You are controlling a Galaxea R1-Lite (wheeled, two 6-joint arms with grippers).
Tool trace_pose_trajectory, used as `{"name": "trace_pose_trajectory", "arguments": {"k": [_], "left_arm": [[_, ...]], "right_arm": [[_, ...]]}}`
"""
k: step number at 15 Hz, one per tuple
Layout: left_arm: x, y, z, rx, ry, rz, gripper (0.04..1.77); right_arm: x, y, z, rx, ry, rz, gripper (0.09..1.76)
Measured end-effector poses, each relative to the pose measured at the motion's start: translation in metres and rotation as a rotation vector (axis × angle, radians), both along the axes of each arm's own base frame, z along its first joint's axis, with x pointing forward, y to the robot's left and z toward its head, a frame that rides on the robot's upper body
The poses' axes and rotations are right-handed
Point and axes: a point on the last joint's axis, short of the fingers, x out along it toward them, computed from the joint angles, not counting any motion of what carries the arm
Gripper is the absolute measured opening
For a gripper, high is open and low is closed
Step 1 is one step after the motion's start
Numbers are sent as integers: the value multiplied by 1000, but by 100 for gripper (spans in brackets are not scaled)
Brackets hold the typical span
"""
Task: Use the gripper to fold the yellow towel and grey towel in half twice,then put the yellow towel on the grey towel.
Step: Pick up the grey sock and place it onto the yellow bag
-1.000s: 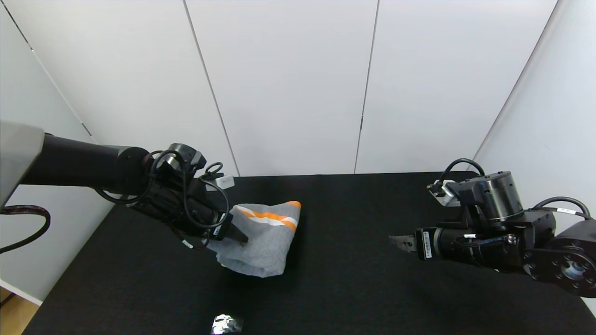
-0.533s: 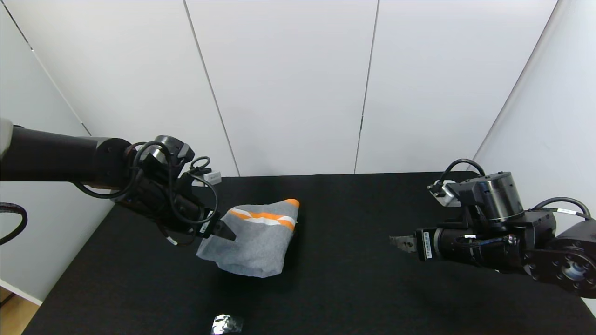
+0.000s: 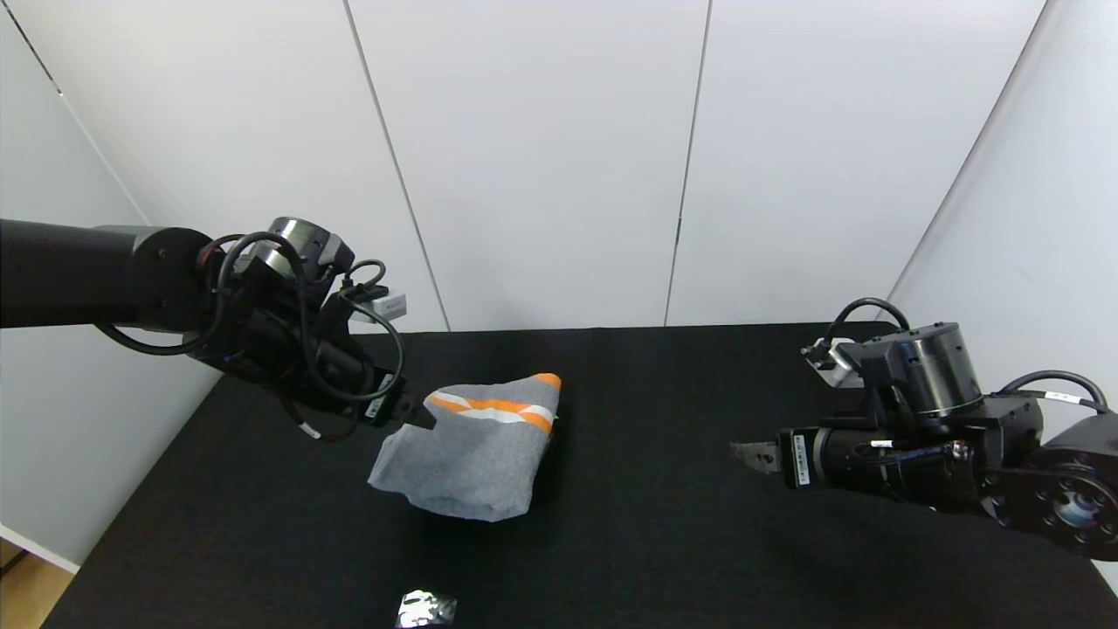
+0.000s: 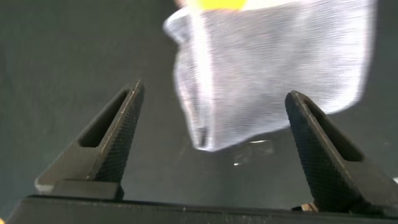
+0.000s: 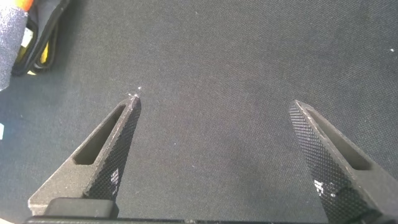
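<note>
While our left fingers [image 3: 421, 414] hover spread and empty beside the loosely bunched grey towel [image 3: 476, 450], its folds may slump open; right fingers [image 3: 742, 454] likewise spread, idle.

Pretty bare setup apart from the main stuff. There's a black tabletop [image 3: 664, 542] with a cloth-like matte surface, and up close in the wrist views you can see its fine woven texture [image 5: 236, 81]. A small crinkled shiny scrap [image 3: 425, 608], looks like foil or silvery wrap, sits on it near the front edge, left of centre. Behind the table are plain white wall panels [image 3: 541, 157] with thin vertical seams. A sliver of wood-coloured floor [image 3: 22, 587] shows at the bottom left corner.
</note>
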Motion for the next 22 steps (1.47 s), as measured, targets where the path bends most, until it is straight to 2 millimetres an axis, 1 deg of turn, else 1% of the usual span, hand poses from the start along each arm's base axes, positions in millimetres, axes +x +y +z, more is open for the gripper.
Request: {"name": "trace_pose_trajectory", "arguments": {"k": [3,6,9,12,14,17,22], "left_arm": [[-4,-15,8,-17,-25,-36,164],[-8,-35,8,-24,-21,-80,167],[-7,-56,-5,-19,15,-110,168],[4,-73,-20,-20,3,-87,169],[11,-80,-33,6,7,-43,170],[17,-87,-52,63,33,13,170],[19,-96,-68,92,64,24,171]], "right_arm": [[0,0,0,-1,0,0,171],[0,0,0,-1,-1,-3,171],[0,-1,1,0,-6,-6,171],[0,-3,2,0,-9,-11,171],[0,-3,3,2,-11,-12,171],[0,-3,3,10,-30,-13,171],[0,-3,0,12,-33,-11,171]]}}
